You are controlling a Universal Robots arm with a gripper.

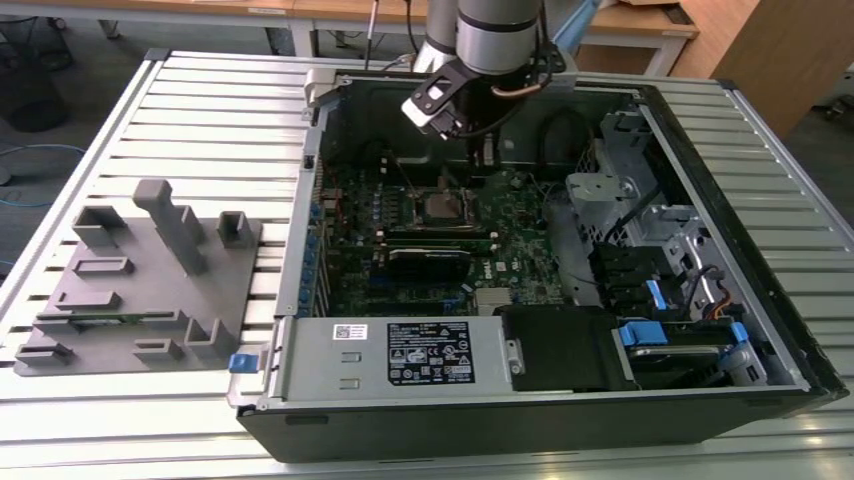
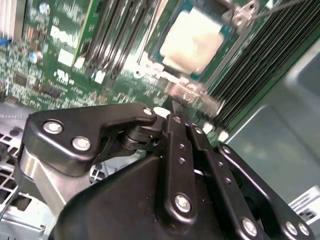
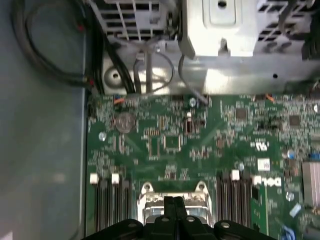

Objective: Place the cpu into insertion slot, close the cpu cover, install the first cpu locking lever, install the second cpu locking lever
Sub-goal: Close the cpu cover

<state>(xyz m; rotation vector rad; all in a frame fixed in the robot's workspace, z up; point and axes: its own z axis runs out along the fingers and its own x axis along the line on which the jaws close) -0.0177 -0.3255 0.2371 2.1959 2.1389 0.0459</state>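
cpu [image 2: 197, 40] glare-blurred, insertion slot [image 3: 150, 197] half hidden

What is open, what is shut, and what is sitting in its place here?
computer case, open, lying on its side with the insides showing.
gripper, shut, low over the circuit board.
cpu, lying flat in its socket, silver top showing.
insertion slot, filled by the cpu.

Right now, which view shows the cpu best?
The second wrist view: the cpu lies close, its pale top unobstructed. In the exterior view it is a small distant patch; in the first wrist view the gripper covers part of it.
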